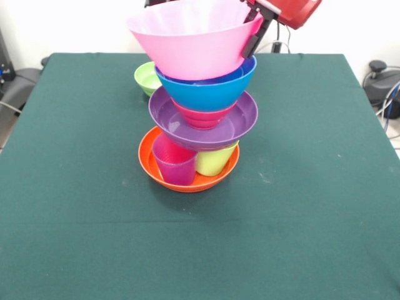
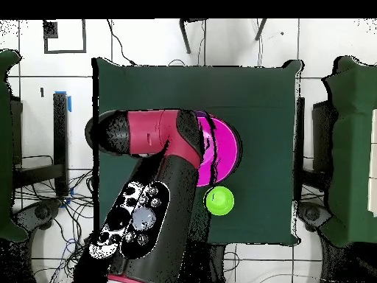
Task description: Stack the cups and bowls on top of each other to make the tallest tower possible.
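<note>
The tower (image 1: 197, 106) stands mid-worktop (image 1: 75, 187): an orange bowl (image 1: 187, 181) holds a purple cup (image 1: 174, 161) and a lime cup (image 1: 215, 160), which carry the purple bowl (image 1: 203, 128), a red bowl (image 1: 201, 116) and a blue bowl (image 1: 209, 90), with the pink bowl (image 1: 194, 40) held tilted just above. The claw (image 1: 255, 34) pinches the pink bowl's right rim. A small green bowl (image 1: 145, 77) sits behind, slightly to the left.

The tower (image 1: 197, 100) stands mid-table with the arm (image 2: 158, 177) over it; a small green bowl (image 1: 147, 77) sits toward the far edge. Near edge, both side edges and all corners lie open.
</note>
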`<state>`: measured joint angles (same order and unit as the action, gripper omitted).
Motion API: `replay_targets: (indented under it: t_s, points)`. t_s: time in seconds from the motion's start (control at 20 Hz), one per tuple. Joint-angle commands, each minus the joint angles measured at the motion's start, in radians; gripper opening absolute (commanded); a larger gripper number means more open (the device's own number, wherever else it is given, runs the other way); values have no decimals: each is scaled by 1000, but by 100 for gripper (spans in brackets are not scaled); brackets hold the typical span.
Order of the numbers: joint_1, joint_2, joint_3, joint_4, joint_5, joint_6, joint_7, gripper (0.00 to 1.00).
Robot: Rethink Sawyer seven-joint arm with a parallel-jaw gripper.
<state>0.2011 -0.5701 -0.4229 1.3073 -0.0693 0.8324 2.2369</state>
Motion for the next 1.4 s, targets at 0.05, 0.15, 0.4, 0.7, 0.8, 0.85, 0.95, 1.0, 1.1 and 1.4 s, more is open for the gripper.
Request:
replay_targets:
  t_s: [0.05,0.15,0.4,0.7,0.8,0.85,0.95,1.0,1.1,1.4]
  points:
    - [-16,44,34,-57,-32,-13,95,0]
    - [-18,47,39,-59,-26,-18,93,0]
    - [-17,49,50,-53,-11,-27,100,0]
    - [-13,42,56,-43,-2,-20,103,0]
    - [-9,44,57,-42,1,-15,108,0]
    - [-8,44,58,-42,3,-10,109,0]
    - [-12,37,64,-38,3,-16,97,100]
    - [-15,32,68,-33,6,-18,95,100]
    - [-13,28,64,-27,12,-16,107,100]
    - [-11,29,59,-32,20,14,118,100]
